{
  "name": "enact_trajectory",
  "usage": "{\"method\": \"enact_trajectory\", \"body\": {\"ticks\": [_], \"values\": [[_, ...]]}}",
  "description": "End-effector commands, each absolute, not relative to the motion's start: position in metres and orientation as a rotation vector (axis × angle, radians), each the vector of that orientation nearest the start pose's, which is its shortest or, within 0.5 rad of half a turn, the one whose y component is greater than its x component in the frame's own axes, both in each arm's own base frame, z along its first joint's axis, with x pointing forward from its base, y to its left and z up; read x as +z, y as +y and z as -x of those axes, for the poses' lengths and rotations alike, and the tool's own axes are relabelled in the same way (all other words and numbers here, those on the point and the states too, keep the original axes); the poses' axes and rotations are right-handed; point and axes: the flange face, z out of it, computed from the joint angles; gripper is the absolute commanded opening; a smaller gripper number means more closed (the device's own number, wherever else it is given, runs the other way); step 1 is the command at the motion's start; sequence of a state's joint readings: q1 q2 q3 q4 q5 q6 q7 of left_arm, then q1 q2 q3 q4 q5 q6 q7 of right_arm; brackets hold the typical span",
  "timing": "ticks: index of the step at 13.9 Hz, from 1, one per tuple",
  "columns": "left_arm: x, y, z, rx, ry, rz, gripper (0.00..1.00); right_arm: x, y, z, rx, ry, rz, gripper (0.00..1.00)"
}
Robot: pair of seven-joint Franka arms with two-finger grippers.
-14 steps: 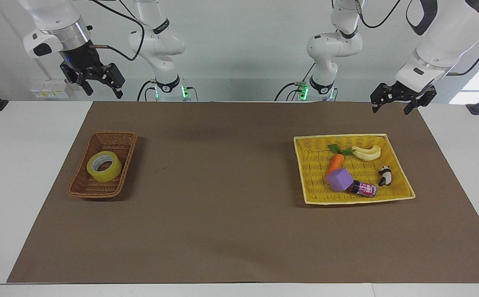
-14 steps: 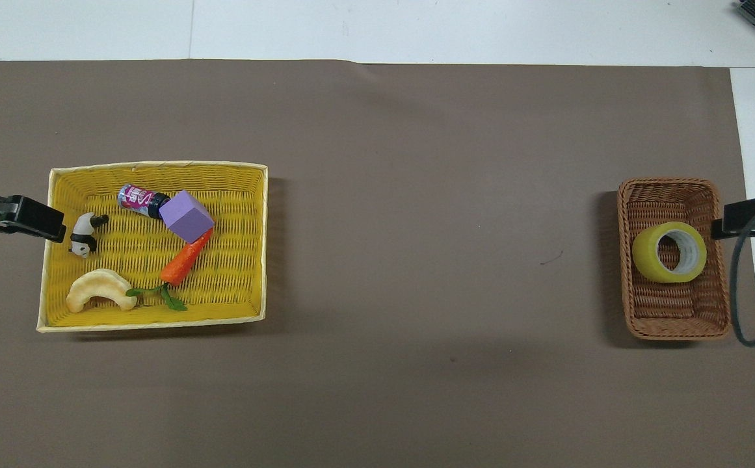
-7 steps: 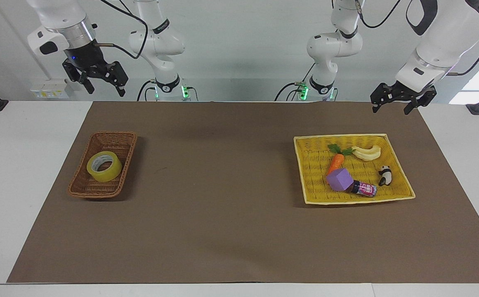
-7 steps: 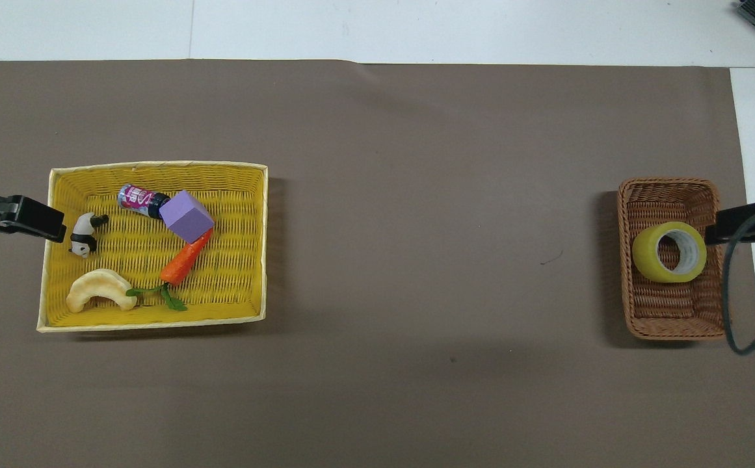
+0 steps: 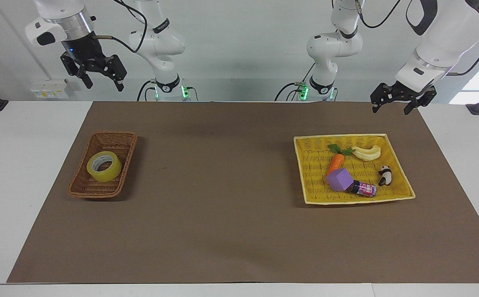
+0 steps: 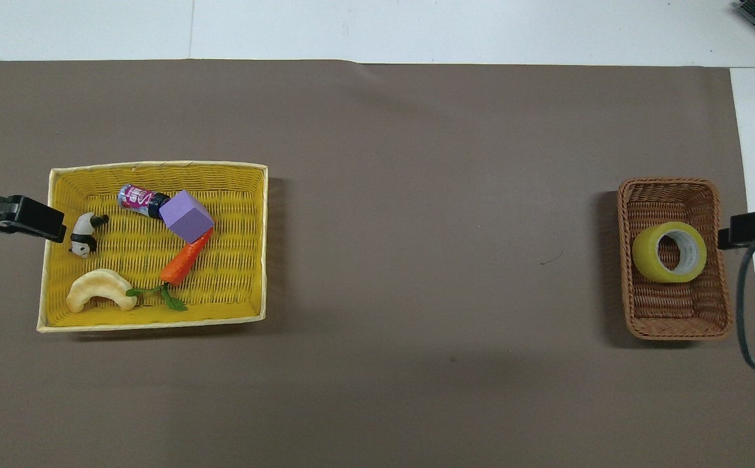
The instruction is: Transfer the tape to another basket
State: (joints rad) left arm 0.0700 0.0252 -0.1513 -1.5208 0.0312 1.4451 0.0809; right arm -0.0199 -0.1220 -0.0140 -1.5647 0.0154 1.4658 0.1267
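The tape (image 5: pixel 104 166) (image 6: pixel 669 252), a yellow roll with a whitish core, lies in the dark brown wicker basket (image 5: pixel 83 186) (image 6: pixel 675 315) at the right arm's end of the table. My right gripper (image 5: pixel 104 86) hangs open high above that end, well clear of the basket and tape, with nothing between its fingers. My left gripper (image 5: pixel 390 110) waits open and empty above the mat's corner at the left arm's end, beside the yellow tray (image 5: pixel 400 197) (image 6: pixel 257 247).
The flat yellow woven tray holds a purple block (image 5: pixel 339 180), a toy carrot (image 5: pixel 336 163), a small bottle (image 5: pixel 364 189), a panda figure (image 5: pixel 385 175) and a pale curved piece (image 5: pixel 366 153). A brown mat (image 5: pixel 222 185) covers the table between tray and basket.
My right gripper has risen a little and drifted slightly above the basket's end of the table. The left arm, the tape and both containers have not moved.
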Motion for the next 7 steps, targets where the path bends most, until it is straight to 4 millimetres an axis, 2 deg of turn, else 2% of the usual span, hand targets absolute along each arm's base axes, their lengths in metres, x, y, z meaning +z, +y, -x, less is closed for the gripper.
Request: {"method": "enact_trajectory", "body": {"ticks": [1,7], "values": [[0.6279,-0.0367,-0.5497,0.136,0.266,3.09,1.0,0.6839,-0.0148,-0.4932,-0.025,0.221,3.14,1.0],[0.6276,-0.0366,-0.5493,0.14,0.268,3.09,1.0,0.6819,-0.0213,-0.4934,-0.028,0.183,3.165,1.0]]}}
